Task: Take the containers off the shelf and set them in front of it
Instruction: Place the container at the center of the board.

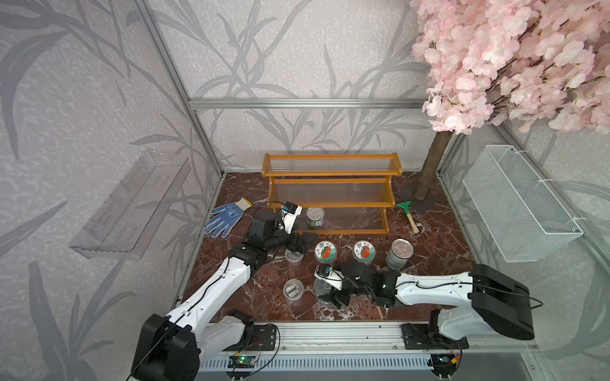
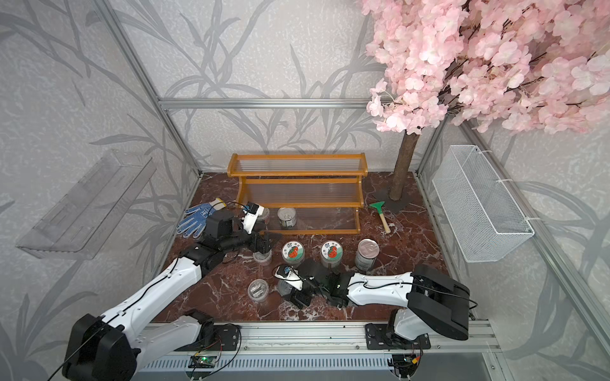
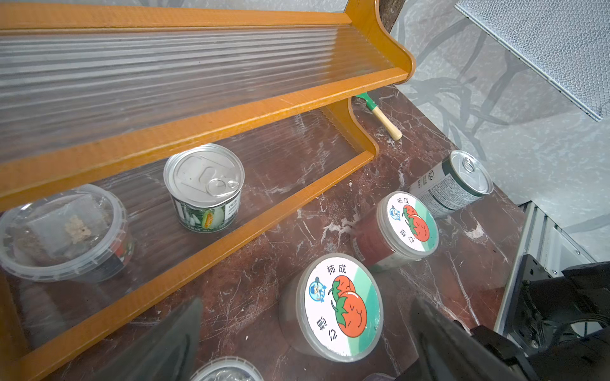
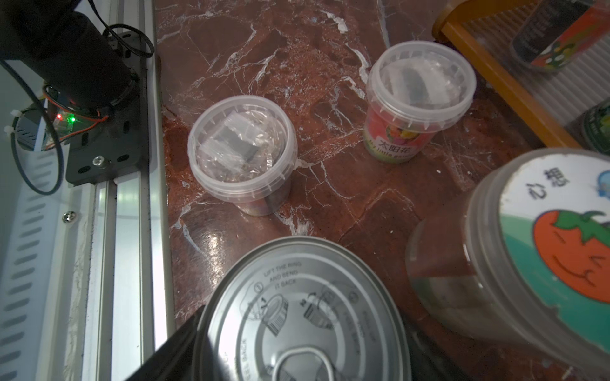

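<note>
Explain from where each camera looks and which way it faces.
Top views: high above the silver front rail, looking down at the orange-brown wooden stepped shelf; white left arm and right arm show.
Left wrist: on the left arm, facing the shelf's lowest tier and a short silver pull-tab tin; dark end effector fingers show.
Right wrist: on the right arm, facing the left arm's base over two clear lidded plastic cups; dark fingers show.
Shared: both wrist views show a translucent tomato-lidded jar.

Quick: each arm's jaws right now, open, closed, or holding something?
Left gripper: jaws wide open, holding nothing.
Right gripper: jaws on either side of the short pull-tab tin; whether they grip it cannot be told.
</note>
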Controlling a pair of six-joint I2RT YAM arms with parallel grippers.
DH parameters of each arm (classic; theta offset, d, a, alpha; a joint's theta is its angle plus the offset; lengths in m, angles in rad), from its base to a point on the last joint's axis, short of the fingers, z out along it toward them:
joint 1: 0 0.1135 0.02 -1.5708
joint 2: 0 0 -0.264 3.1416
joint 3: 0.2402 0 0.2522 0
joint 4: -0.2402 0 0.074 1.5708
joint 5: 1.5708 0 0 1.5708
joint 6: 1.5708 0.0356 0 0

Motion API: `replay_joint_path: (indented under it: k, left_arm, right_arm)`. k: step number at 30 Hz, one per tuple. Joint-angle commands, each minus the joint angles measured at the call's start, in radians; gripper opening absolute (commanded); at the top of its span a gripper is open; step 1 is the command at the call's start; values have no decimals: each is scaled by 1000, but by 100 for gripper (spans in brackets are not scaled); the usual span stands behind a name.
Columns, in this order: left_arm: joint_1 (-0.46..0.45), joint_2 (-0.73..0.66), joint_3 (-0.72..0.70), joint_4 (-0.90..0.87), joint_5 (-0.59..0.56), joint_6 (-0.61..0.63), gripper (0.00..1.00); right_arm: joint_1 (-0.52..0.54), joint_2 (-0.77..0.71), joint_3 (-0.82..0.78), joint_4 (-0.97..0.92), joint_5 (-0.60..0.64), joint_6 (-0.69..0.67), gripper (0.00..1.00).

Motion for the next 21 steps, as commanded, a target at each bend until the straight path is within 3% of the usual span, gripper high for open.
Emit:
replay_joint_path:
  k: [1,21]
  left_arm:
    - [4,-3,3,4,2,2,100]
    - [4,59,3,33,11,19,100]
  right_arm:
    - [5,25,-28,46,6,5,84]
    - [5,-54,-9,-32,14,-19,90]
